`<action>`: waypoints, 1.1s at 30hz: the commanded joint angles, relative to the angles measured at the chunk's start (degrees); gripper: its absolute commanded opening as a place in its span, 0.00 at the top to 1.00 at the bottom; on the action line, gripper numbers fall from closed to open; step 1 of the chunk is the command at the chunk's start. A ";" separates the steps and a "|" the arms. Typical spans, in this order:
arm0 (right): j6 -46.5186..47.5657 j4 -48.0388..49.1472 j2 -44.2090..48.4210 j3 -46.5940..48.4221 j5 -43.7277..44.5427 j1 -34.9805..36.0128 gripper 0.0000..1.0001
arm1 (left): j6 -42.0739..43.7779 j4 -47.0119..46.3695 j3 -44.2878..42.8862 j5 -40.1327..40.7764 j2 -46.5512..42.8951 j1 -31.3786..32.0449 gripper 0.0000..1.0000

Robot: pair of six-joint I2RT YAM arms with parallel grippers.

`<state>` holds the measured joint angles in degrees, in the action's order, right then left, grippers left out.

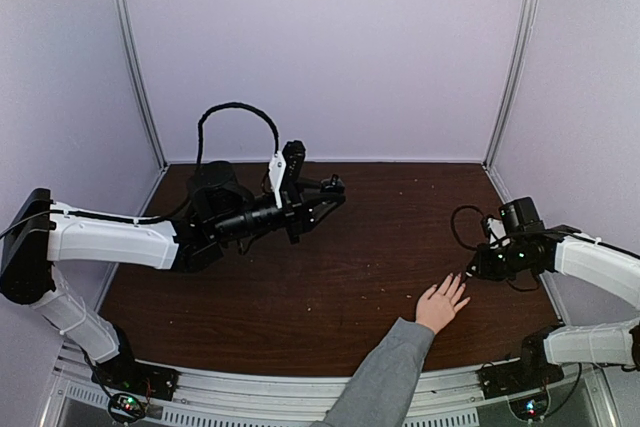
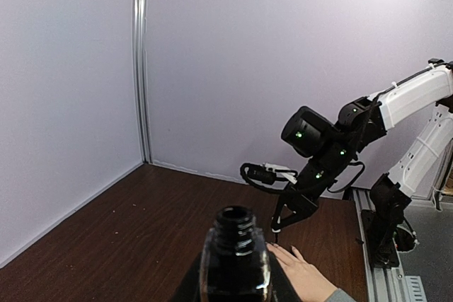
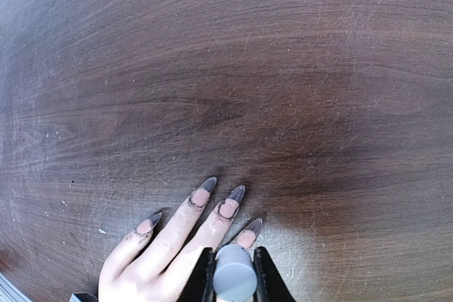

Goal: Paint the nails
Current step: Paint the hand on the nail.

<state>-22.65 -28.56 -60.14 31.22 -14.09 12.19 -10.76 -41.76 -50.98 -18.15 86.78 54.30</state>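
Note:
A light-skinned hand in a grey sleeve lies flat on the dark wooden table at the front right. In the right wrist view its long pointed nails show pale pink bases, dark tips and smudged dark outlines. My right gripper hovers right over the fingers, shut on the grey cap of the polish brush. From the left wrist, the brush tip hangs just above the fingertips. My left gripper is held above the table's middle left, shut on a small dark polish bottle with its neck uncapped.
Pale walls with metal corner posts close in the table on three sides. A black cable loops above the left arm. The right arm bends in from the right edge.

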 commanded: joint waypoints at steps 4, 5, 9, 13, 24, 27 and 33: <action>0.58 1.00 0.35 -0.67 0.69 -0.58 1.00 | 0.59 -1.60 -0.17 0.20 -0.78 -0.37 1.00; 0.59 1.08 0.29 -0.74 0.71 -0.58 1.00 | 0.62 -1.62 -0.21 0.09 -0.74 -0.38 1.00; 0.64 1.29 -0.16 -0.84 0.74 -0.68 1.00 | 0.58 -1.62 -0.26 0.11 -0.74 -0.36 1.00; 0.73 1.57 -0.63 -0.86 0.68 -0.67 1.00 | 0.58 -1.62 -0.26 0.42 -0.74 -0.46 1.00; 0.85 2.12 -1.16 -1.04 0.79 -0.76 1.00 | 0.57 -1.77 -0.26 0.41 -0.73 -0.44 1.00; 0.86 2.19 -1.25 -0.99 0.87 -0.76 1.00 | 0.57 -1.80 -0.17 0.54 -0.87 -0.48 1.00; 0.86 2.19 -1.45 -1.04 0.98 -0.76 1.00 | 0.58 -1.92 -0.11 0.55 -0.93 -0.47 1.00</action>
<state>-22.31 -27.29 -61.21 30.70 -14.09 11.81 -10.76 -41.76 -50.98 -18.15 86.78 54.30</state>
